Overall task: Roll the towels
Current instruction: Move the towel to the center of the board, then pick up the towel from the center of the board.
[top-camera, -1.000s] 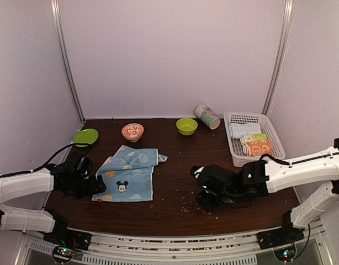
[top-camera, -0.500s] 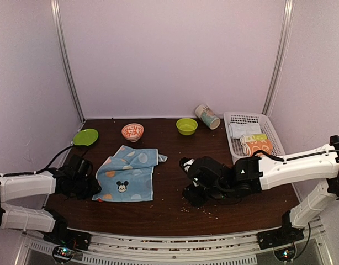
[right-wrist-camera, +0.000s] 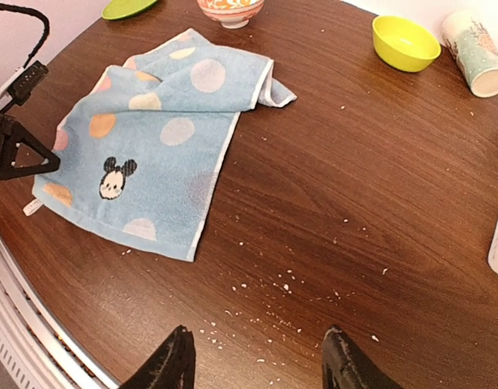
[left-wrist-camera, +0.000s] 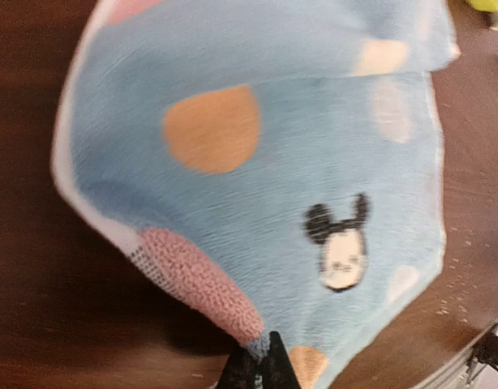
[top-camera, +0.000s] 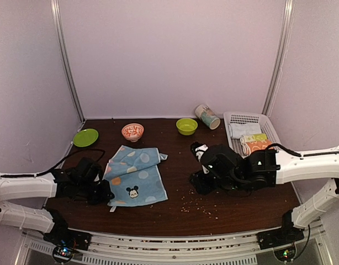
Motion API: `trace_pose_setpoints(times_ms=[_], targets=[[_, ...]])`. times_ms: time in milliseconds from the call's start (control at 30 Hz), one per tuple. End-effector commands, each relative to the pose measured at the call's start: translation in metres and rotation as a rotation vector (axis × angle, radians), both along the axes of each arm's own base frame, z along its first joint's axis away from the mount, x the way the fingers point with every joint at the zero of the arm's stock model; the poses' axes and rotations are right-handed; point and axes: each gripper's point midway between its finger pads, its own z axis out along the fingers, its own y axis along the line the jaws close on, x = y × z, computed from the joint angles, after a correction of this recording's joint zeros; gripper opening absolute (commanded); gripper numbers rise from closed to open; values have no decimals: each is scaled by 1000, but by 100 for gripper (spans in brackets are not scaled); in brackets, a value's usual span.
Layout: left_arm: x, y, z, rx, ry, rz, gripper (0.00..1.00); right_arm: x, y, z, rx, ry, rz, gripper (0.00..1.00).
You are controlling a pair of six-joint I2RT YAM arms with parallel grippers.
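Observation:
The light blue towel (top-camera: 135,176) with coloured dots and a Mickey head lies spread and partly folded on the dark table, left of centre. My left gripper (top-camera: 106,196) is shut on its near left edge, and the wrist view shows the cloth (left-wrist-camera: 314,162) pinched and lifted at the fingertips (left-wrist-camera: 261,369). An orange towel (top-camera: 259,147) lies rolled in the white basket. My right gripper (right-wrist-camera: 257,356) hangs open over bare table right of the blue towel (right-wrist-camera: 152,154), holding nothing.
The white basket (top-camera: 277,144) at the back right also holds a pale roll (top-camera: 244,130) and a yellow-green roll (top-camera: 252,137). A green plate (top-camera: 85,137), patterned bowl (top-camera: 132,131), yellow-green bowl (top-camera: 186,126) and tipped cup (top-camera: 207,116) line the back. Crumbs (top-camera: 197,204) lie near the front.
My left gripper has shut on the blue towel's near left edge and pulled it to the right. The right arm has drawn back from the front towards the table's middle.

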Motion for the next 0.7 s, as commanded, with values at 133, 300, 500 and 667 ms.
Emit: trace_pose_setpoints(times_ms=[133, 300, 500, 667], targets=[[11, -152, 75, -131, -93, -281, 0, 28, -50, 26, 96, -104, -160, 54], [14, -213, 78, -157, -81, -432, 26, 32, -65, 15, 119, -71, -174, 55], [14, -202, 88, -149, -126, -406, 90, 16, -53, -13, 119, 21, -88, 57], [7, -166, 96, -83, -153, -362, 98, 0, -19, -31, 111, 93, 34, 57]])
